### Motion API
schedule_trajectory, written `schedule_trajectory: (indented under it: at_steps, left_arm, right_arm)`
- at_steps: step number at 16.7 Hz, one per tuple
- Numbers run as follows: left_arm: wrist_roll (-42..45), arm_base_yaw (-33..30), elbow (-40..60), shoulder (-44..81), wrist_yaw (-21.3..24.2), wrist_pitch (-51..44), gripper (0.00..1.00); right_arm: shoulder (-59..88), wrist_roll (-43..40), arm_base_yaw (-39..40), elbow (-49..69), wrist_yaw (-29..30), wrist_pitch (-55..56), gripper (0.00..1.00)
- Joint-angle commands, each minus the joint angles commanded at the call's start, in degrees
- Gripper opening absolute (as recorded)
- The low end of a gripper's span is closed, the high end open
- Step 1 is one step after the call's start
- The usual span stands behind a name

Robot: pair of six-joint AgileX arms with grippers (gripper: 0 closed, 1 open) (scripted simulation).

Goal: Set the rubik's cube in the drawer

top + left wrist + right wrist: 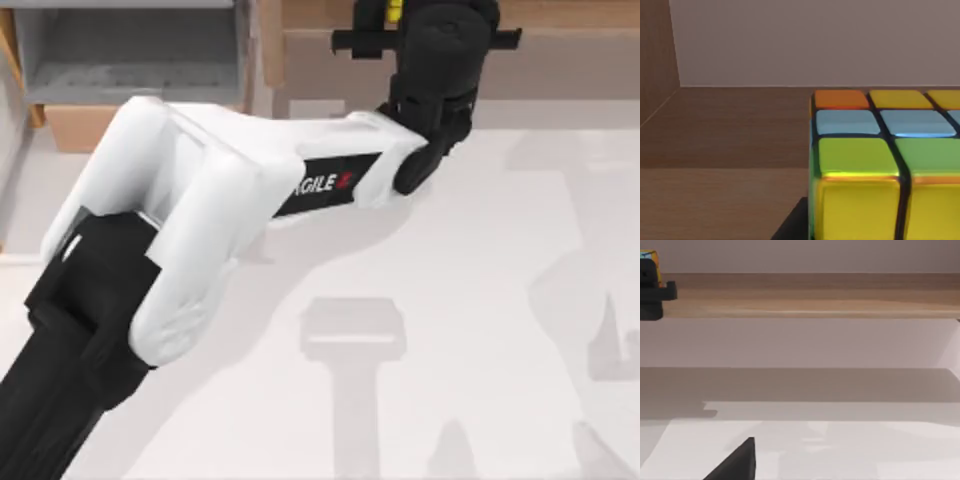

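Setting: white table [480, 300] under the top camera; a long brown wooden shelf [560, 40] runs along its far edge at 12 to 1 o'clock, and the drawer [130, 50], tan-sided with a grey inside, sits at 11 o'clock.
Left arm: you see it stretch from 7 o'clock to the shelf at 12 o'clock, where the left gripper [395, 12] sits.
Cube: the rubik's cube [880, 165] looms close before the left wrist camera, over the brown shelf board; a yellow sliver shows at the gripper from above.
Fingers: you cannot tell whether they clasp the cube.
Right arm: parked; a dark gripper tip [735, 462] shows low over the table.
Risk: if the grasp is shallow, the cube could slip on lifting, or the arm could clip the shelf wall swinging toward the drawer.
Hidden: the finger contact and most of the cube from above.
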State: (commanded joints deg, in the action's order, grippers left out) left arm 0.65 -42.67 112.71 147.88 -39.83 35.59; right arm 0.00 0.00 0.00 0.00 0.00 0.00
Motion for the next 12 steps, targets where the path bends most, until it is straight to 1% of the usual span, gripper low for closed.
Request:
schedule_trajectory:
  at_steps: [5,9,12]
  left_arm:
    - [0.09,-0.37,0.19,-0.73,-0.30,0.85,0.00]
    - [-1.56,-2.36,2.95,-4.51,-2.50,7.05,0.00]
    - [-1.26,-2.68,1.27,-5.96,-3.87,7.85,0.00]
  right_arm:
    - [0.00,0.00,0.00,0.00,0.00,0.00,1.00]
    - [0.00,0.00,0.00,0.00,0.00,0.00,1.00]
    - [0.00,0.00,0.00,0.00,0.00,0.00,1.00]
